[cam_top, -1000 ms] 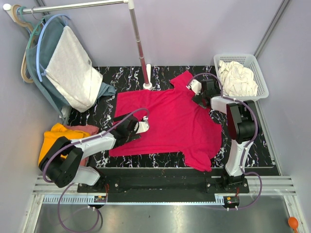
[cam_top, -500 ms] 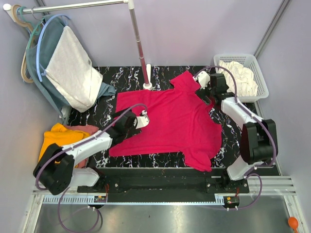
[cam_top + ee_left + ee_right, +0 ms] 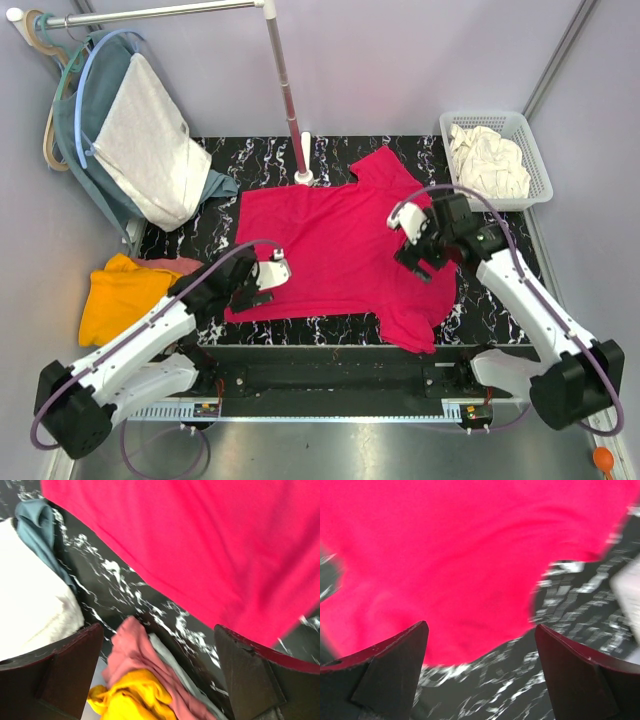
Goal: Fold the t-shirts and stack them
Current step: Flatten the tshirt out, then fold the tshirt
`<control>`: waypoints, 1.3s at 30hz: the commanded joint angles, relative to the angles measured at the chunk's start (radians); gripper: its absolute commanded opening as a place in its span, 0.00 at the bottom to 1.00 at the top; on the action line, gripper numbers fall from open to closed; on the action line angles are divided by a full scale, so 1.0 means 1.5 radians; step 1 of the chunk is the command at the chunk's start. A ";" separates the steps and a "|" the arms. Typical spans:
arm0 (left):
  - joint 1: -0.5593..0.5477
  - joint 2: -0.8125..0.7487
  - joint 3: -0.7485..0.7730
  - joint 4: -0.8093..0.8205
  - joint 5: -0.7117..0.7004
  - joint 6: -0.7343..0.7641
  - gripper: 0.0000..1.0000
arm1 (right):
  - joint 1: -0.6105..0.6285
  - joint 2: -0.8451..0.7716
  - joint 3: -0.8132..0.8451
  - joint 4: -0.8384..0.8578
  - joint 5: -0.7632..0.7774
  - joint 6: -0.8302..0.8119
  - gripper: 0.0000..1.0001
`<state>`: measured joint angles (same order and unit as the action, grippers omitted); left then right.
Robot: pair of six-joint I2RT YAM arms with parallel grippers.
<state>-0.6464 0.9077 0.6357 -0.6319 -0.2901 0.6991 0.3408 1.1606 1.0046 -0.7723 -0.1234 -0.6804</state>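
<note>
Top external view: the black marbled counter (image 3: 330,150) carries the crimson-pink t-shirt (image 3: 340,250), spread flat. The right end effector (image 3: 418,258) hangs over the shirt's right side with its fingers apart. Beyond it and to its right, the basket (image 3: 445,125) holds the cream-white t-shirt (image 3: 487,160). The left end effector (image 3: 252,292), fingers also apart, is at the shirt's lower left edge. The orange-yellow t-shirt (image 3: 115,300) and the dusty pink t-shirt (image 3: 175,265) lie crumpled to its left.

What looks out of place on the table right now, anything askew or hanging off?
The crimson-pink t-shirt lies mostly flat, but its near sleeve reaches just past the front edge of the marbled table, and its far sleeve looks rumpled. Nothing appears spilled or damaged.
</note>
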 commanded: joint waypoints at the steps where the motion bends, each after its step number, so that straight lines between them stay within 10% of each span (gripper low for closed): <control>1: -0.008 -0.032 -0.033 -0.102 0.038 0.008 0.99 | 0.070 -0.032 -0.033 -0.166 -0.066 -0.018 0.96; 18: -0.009 -0.006 -0.064 -0.056 0.012 -0.001 0.97 | 0.367 0.046 -0.104 -0.109 -0.055 0.075 0.80; 39: -0.009 -0.008 -0.081 -0.026 -0.007 0.011 0.96 | 0.386 0.140 -0.201 0.099 -0.023 0.052 0.63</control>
<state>-0.6559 0.8989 0.5190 -0.7132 -0.2775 0.7063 0.9134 1.3441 0.7120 -0.6930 -0.1726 -0.5968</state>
